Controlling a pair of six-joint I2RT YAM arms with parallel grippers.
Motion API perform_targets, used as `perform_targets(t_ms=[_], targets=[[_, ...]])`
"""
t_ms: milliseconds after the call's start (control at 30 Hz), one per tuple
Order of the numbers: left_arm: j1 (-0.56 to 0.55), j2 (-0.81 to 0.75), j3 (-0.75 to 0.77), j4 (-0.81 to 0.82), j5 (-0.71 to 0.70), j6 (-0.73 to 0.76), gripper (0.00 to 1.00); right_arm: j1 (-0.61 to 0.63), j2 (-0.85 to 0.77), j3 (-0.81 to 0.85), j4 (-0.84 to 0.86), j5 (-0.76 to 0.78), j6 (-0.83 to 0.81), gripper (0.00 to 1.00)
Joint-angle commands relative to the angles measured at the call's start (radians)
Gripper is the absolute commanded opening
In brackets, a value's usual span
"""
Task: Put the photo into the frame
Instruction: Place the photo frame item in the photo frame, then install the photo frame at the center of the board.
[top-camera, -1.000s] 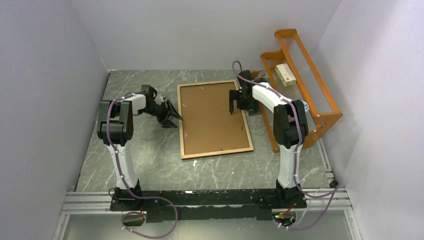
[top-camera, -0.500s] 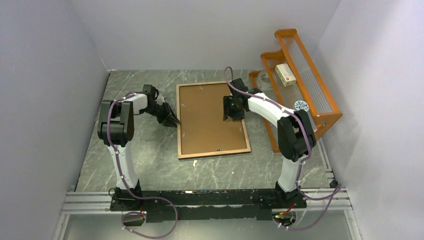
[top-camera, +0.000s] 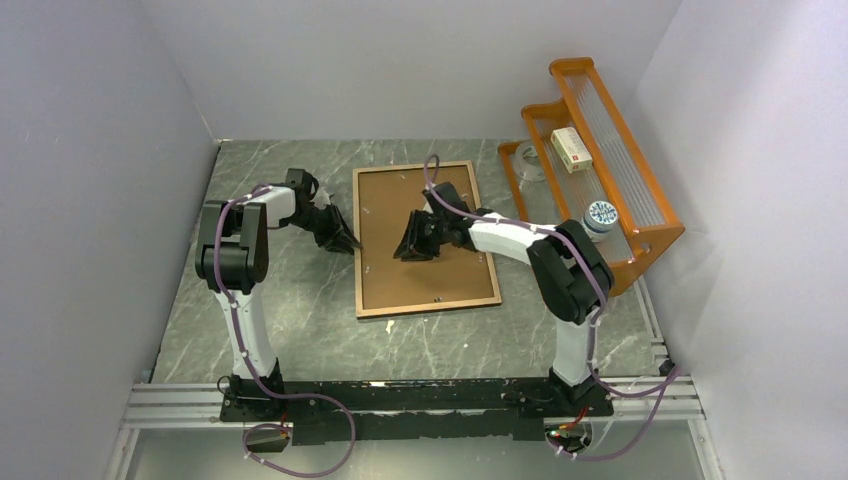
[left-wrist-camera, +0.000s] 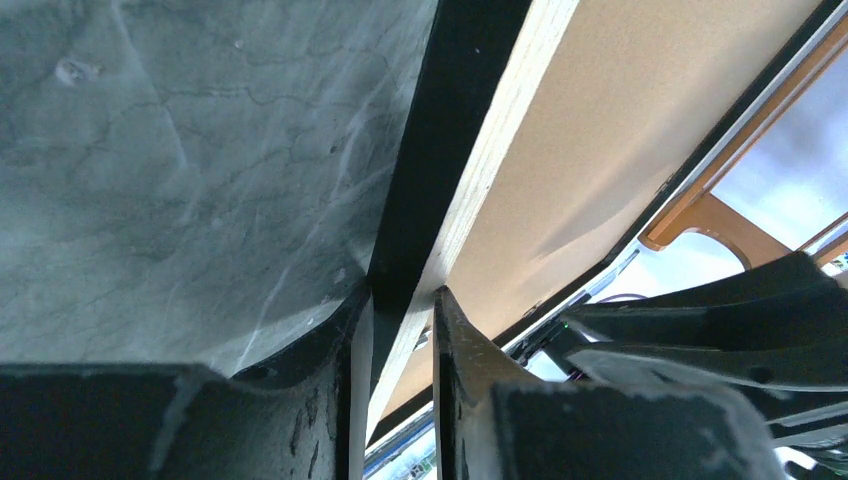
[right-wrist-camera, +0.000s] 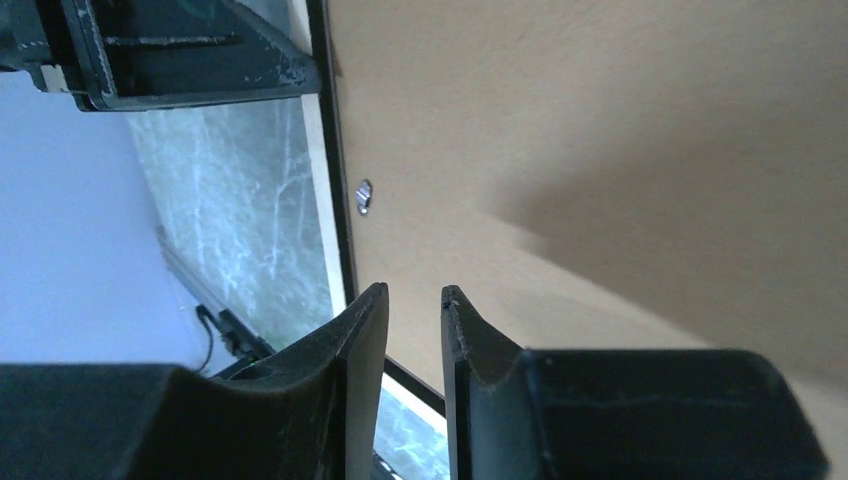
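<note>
Wood-backed frame (top-camera: 430, 305), left hand (top-camera: 351, 243) pinching its left edge, right hand (top-camera: 402, 254) narrow, empty, over brown board (top-camera: 400, 195)

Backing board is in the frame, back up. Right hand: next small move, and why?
Probably slide the right hand to the metal tab at the backing board's left edge and turn it outward over the rim. That hand hangs narrowly open and empty above the board, and the left hand appears to clamp the frame's left rim.
</note>
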Motion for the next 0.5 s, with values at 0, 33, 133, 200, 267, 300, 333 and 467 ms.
perform_targets(t_ms=[0, 33, 133, 200, 267, 300, 333, 467], targets=[[-0.027, 0.051, -0.032, -0.05, -0.119, 0.04, 0.09, 0.041, 0.041, -0.024, 0.23, -0.077, 0.161, 0.28], [-0.027, 0.052, -0.031, -0.055, -0.122, 0.042, 0.08, 0.051, 0.049, -0.026, 0.244, -0.077, 0.175, 0.27], [-0.027, 0.056, -0.026, -0.078, -0.134, 0.051, 0.07, 0.089, 0.082, -0.019, 0.265, -0.067, 0.209, 0.25], [-0.027, 0.057, -0.026, -0.087, -0.139, 0.063, 0.06, 0.108, 0.098, -0.014, 0.259, -0.036, 0.241, 0.24], [-0.027, 0.059, -0.024, -0.094, -0.151, 0.068, 0.05, 0.122, 0.106, -0.015, 0.263, -0.007, 0.255, 0.24], [-0.027, 0.059, -0.025, -0.096, -0.152, 0.071, 0.05, 0.125, 0.114, -0.006, 0.25, 0.009, 0.258, 0.24], [-0.027, 0.058, -0.024, -0.098, -0.153, 0.073, 0.05, 0.131, 0.12, 0.002, 0.237, 0.025, 0.257, 0.24], [-0.027, 0.056, -0.027, -0.099, -0.16, 0.076, 0.04, 0.147, 0.143, 0.023, 0.206, 0.076, 0.257, 0.24]])
